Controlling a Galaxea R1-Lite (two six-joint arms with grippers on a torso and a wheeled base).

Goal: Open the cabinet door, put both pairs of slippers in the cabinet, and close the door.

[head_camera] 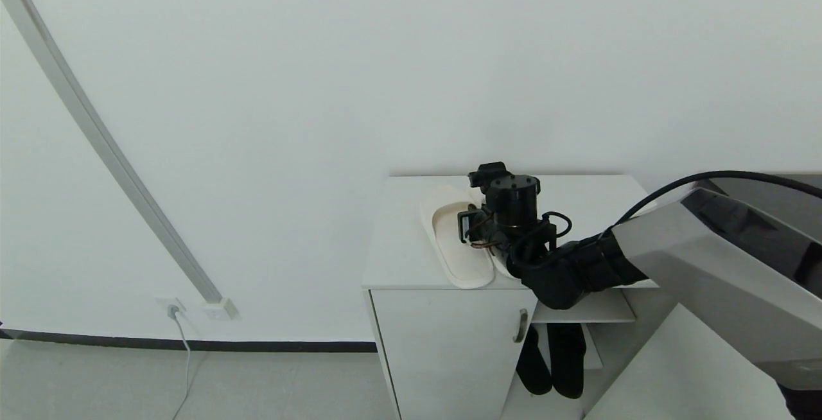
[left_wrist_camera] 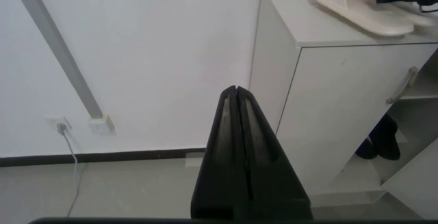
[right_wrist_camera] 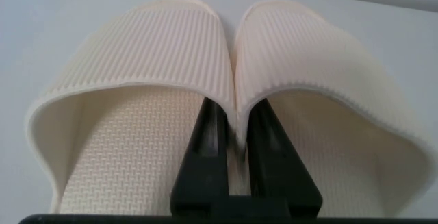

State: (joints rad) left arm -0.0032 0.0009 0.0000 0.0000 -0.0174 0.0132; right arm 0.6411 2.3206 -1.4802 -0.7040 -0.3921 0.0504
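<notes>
While the black slippers [head_camera: 552, 359] already stand low in the open right side of the cabinet [head_camera: 411, 240], the head view shows the right pincer [head_camera: 478, 235] down on the cream slippers [head_camera: 459, 259] lying on the cabinet top.

From the left wrist, the left pincer [left_wrist_camera: 236, 142] hangs with fingers together, holding nothing, off to the cabinet's left.

From the right wrist, the pincer is clamped on the touching inner edges of both cream slippers.

The second pair's pick-up seems in hand. Next comes lifting both together, lowering them onto an open shelf, then shutting the cabinet.

cream slippers [right_wrist_camera: 164, 53] cut at heels, cabinet [head_camera: 443, 343] cropped
</notes>
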